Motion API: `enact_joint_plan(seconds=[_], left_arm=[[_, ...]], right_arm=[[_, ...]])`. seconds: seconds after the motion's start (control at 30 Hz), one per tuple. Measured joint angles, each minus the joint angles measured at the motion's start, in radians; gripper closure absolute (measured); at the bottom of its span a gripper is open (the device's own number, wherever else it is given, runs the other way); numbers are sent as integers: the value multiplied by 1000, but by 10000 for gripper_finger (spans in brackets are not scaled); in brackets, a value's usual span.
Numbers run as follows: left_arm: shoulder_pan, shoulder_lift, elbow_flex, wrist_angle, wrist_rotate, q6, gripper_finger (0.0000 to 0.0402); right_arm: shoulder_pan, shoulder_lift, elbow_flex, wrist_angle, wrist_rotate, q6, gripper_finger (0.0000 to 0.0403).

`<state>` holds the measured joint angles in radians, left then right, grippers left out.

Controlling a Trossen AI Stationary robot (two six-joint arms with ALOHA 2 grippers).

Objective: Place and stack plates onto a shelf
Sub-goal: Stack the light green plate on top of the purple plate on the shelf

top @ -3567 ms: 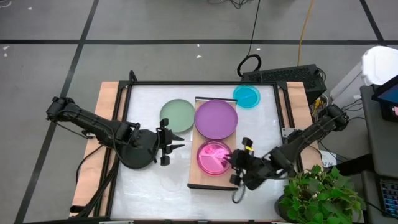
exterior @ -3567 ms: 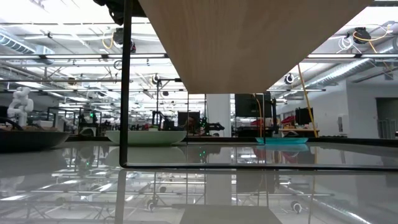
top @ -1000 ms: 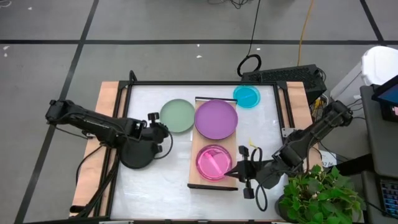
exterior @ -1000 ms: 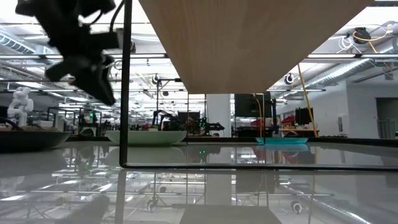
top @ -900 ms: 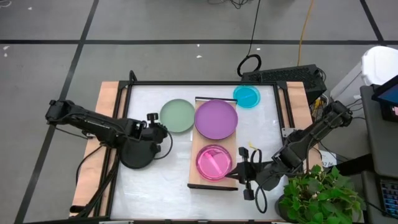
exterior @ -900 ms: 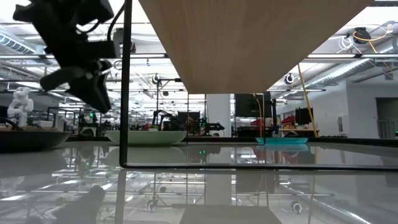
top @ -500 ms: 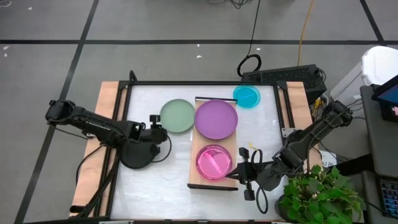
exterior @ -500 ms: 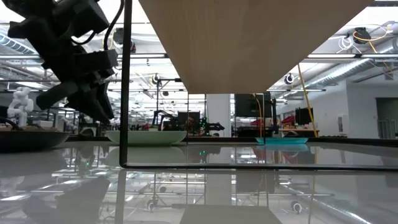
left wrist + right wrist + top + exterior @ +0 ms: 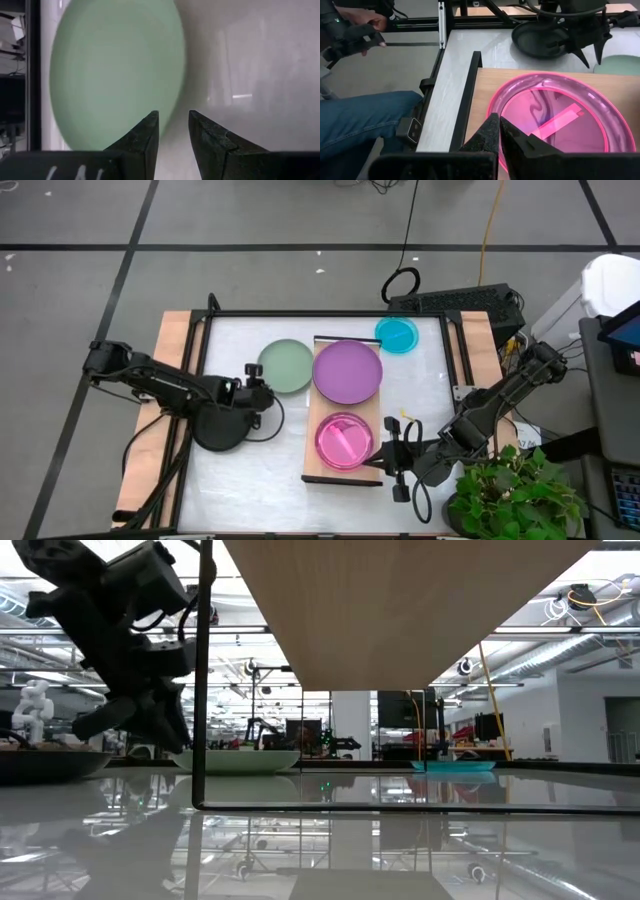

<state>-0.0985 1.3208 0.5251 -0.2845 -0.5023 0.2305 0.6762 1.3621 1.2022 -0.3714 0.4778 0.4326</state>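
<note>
Plates lay in two groups. On the shelf [image 9: 345,405] we saw the purple plate [image 9: 347,372] at the far end, its rim reaching both long edges of the board, and the pink plate [image 9: 345,438] at the near end, with a strip of bare wood showing between it and the near edge. On the white table [image 9: 240,480] sat the green plate [image 9: 285,366], just left of the shelf with a thin gap to the purple rim, the black plate [image 9: 220,425] near the table's left edge, and the blue plate [image 9: 397,334] by the far right corner, close beside the purple one.

We found the left gripper [image 9: 253,388] above the table between the black and green plates, at the green plate's near left edge; its fingers [image 9: 145,137] stood a little apart with nothing between them, and the green rim ran just beyond the tips. The right gripper [image 9: 390,456] waited at the shelf's near right edge, beside the pink plate, with its fingers [image 9: 492,131] pressed together and empty.

Bare tabletop lay open in front of the black plate and along the right of the shelf. Beyond the table's edge, the right wrist view showed a seated person's leg [image 9: 360,117] and a hand [image 9: 357,27].
</note>
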Motion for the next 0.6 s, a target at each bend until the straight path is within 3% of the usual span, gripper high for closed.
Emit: enact_joint_plan(seconds=[0.3, 0.6], left_arm=[[57, 26, 0, 19, 2, 19, 200], [82, 115, 1, 139, 24, 174, 194]], right_arm=[[0, 0, 0, -2, 0, -7, 403], [0, 0, -38, 40, -3, 4, 403]])
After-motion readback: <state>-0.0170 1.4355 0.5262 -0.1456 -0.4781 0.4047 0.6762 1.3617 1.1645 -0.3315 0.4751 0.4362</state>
